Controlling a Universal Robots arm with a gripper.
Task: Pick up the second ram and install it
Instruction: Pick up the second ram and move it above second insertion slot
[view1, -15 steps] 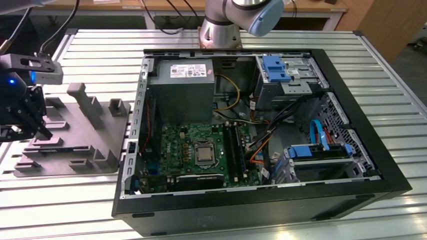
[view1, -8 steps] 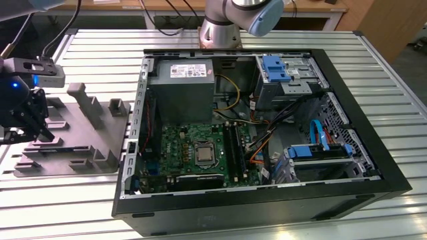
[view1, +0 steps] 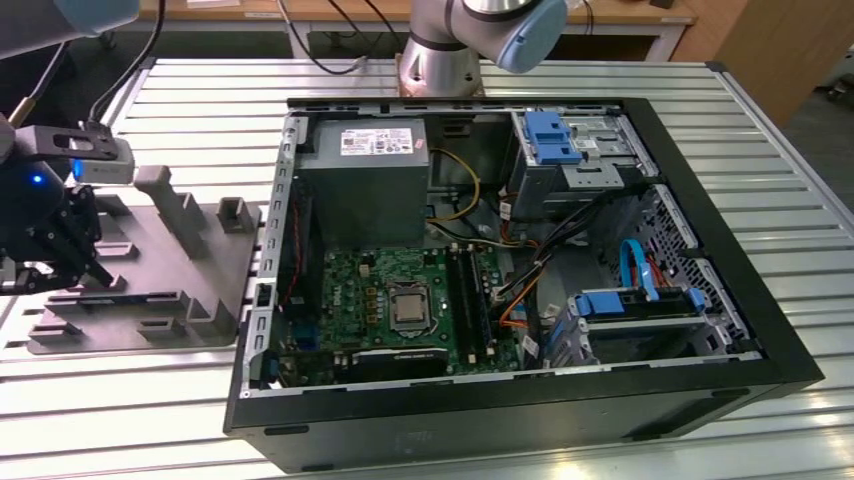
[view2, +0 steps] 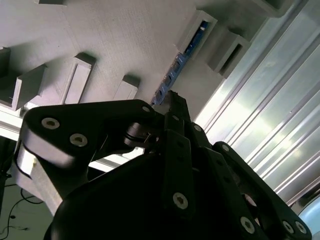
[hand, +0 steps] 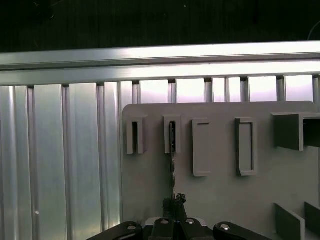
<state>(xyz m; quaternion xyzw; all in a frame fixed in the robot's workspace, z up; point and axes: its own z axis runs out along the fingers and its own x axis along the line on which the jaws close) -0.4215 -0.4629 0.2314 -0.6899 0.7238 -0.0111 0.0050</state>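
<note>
At the edge of the slatted metal surface (view1: 200, 90) on the exterior view's left, the arm's black gripper (view1: 60, 262) hangs low over a grey fixture plate (view1: 227, 270) that lies flat on the slats. In both wrist views the gripper (hand: 174, 201) is clenched on the near end of the second ram (hand: 172, 160), its fingertips drawn tight against either face of the thin stick.

The ram stands on its long edge on the plate (hand: 220, 200). Its far end is tucked into a narrow raised holder, the second one along a row of such holders near the plate's edge. In the second wrist view the ram (view2: 175, 65) shows as a slim blue-and-dark strip running from that holder down to the gripper (view2: 172, 99), with the plate (view2: 125, 40) around it and the bright slats (view2: 280, 100) beyond the plate's edge.

An open black computer case (view1: 534, 420) lies on its side in the middle of the surface, just beside the plate. Inside it sit a green motherboard (view1: 387, 290) and a grey power supply (view1: 367, 180). The arm's base (view1: 447, 50) stands at the surface's far edge behind the case.
</note>
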